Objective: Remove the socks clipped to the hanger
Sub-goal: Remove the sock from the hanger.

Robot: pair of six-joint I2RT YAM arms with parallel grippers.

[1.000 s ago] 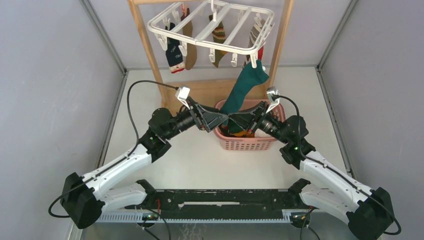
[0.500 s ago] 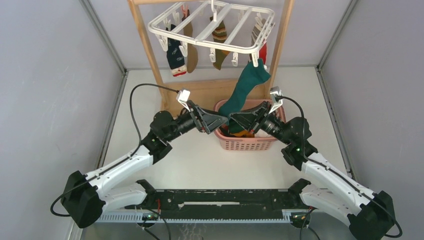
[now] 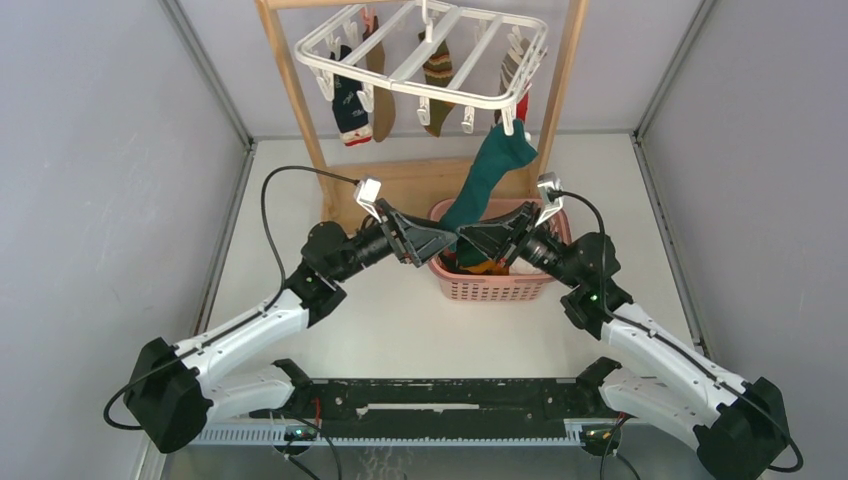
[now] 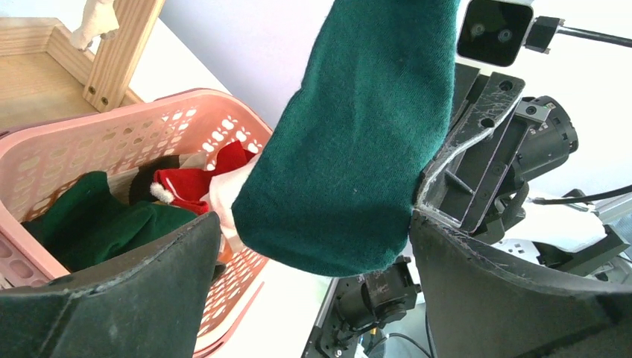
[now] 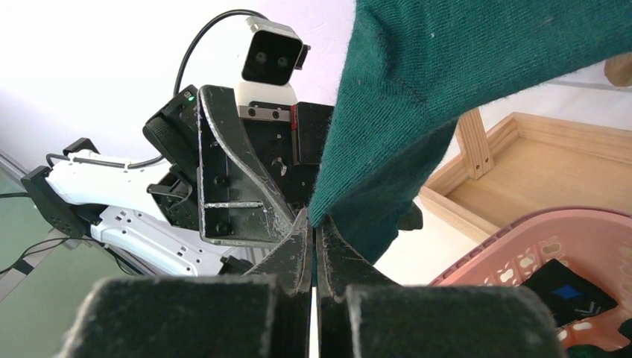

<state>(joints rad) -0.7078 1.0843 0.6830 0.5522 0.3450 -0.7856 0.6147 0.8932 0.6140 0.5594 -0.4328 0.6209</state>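
The white hanger [image 3: 425, 55] hangs from a wooden frame at the back. Navy [image 3: 350, 105], tan [image 3: 380, 95], striped [image 3: 438, 85] and red [image 3: 522, 105] socks hang from its clips. A teal sock [image 3: 490, 175] is clipped at the front right corner and stretches down to both grippers. My right gripper [image 3: 470, 240] is shut on the sock's lower edge [image 5: 387, 112], fingertips pinched together [image 5: 311, 220]. My left gripper [image 3: 445, 240] is open, its jaws wide apart on either side of the sock's toe [image 4: 350, 164].
A pink basket [image 3: 495, 290] stands under the grippers with green and red socks inside [image 4: 112, 216]. The wooden frame's posts [image 3: 295, 100] and its base tray [image 5: 536, 164] stand just behind the basket. Grey walls close in both sides.
Both arms shifted only slightly. The teal sock stays stretched between its clip and the right gripper, and the hanger has swayed a little.
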